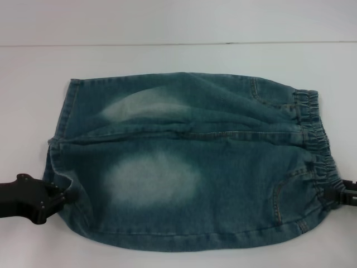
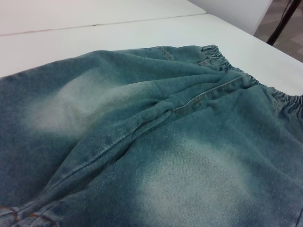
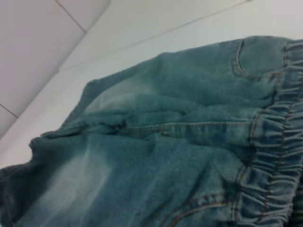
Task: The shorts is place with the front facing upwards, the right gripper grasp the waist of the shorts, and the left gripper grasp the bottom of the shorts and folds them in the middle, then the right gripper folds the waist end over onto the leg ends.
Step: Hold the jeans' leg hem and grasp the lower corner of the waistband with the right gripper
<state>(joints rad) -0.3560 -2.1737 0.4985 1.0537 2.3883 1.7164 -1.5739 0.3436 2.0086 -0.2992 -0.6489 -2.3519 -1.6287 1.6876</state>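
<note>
Faded blue denim shorts [image 1: 189, 162] lie flat on the white table [image 1: 167, 56]. Left gripper [image 1: 62, 196] pinches the near leg hem, right gripper [image 1: 330, 196] is open at the elastic waistband; we judge soft, floppy cloth, best held at corners.

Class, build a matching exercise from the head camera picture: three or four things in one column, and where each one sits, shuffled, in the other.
Column 1
1. left gripper
2. right gripper
3. elastic waistband
4. table seam line

Column 2
A. at the shorts' waist end, near corner
B. beyond the shorts, across the white table
C. at the leg hem, near corner
D. gathered along the shorts' right-hand edge

Pairs: 1-C, 2-A, 3-D, 4-B
</note>
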